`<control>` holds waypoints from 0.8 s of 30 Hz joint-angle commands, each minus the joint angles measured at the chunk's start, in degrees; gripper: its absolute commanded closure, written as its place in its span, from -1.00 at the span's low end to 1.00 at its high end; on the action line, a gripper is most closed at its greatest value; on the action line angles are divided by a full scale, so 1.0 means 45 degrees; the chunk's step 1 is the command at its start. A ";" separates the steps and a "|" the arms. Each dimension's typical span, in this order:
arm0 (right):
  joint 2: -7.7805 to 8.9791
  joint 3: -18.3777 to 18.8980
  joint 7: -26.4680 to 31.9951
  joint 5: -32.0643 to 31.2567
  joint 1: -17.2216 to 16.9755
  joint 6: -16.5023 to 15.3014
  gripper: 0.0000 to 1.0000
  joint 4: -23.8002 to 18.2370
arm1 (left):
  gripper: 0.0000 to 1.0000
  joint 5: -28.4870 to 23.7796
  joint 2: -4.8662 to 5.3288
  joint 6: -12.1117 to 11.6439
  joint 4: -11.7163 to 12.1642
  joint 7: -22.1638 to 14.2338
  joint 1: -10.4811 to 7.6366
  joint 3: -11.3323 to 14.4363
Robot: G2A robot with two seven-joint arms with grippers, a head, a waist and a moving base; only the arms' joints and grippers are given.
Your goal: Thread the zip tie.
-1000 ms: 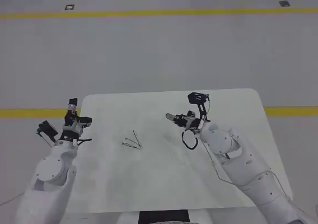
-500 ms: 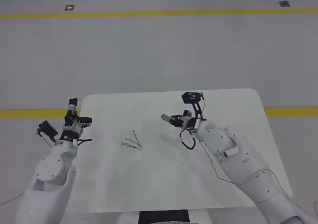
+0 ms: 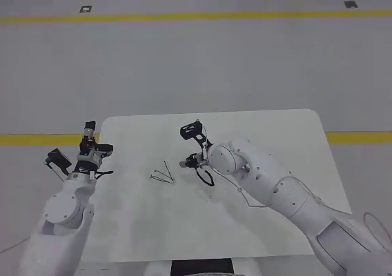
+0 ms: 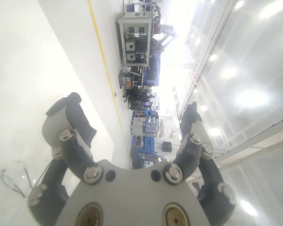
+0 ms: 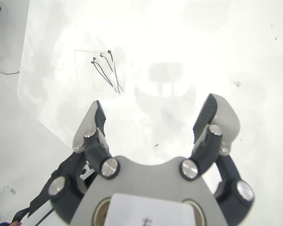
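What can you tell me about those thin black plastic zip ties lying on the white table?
The thin black plastic zip ties look like four slim, slightly curved strips, each with a small square head at one end. They lie flat and loose on the white table, with the heads spread apart and the tails running together in a narrow fan, inside a faint square outline. None looks threaded. Nothing but the table touches them.

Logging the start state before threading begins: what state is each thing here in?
Thin black plastic zip ties: four, loose, unthreaded, lying flat on the white table, tails crossing.
Left gripper: fingers open, empty, beside the table's left edge.
Right gripper: fingers open, empty, above the table near the zip ties.
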 commanded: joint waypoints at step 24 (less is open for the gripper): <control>-0.2055 -0.2536 0.2006 0.1149 0.2281 -0.2026 -1.00 0.2267 | -1.00 0.0000 0.0000 0.0000 0.0000 0.0000 0.0000 0.0000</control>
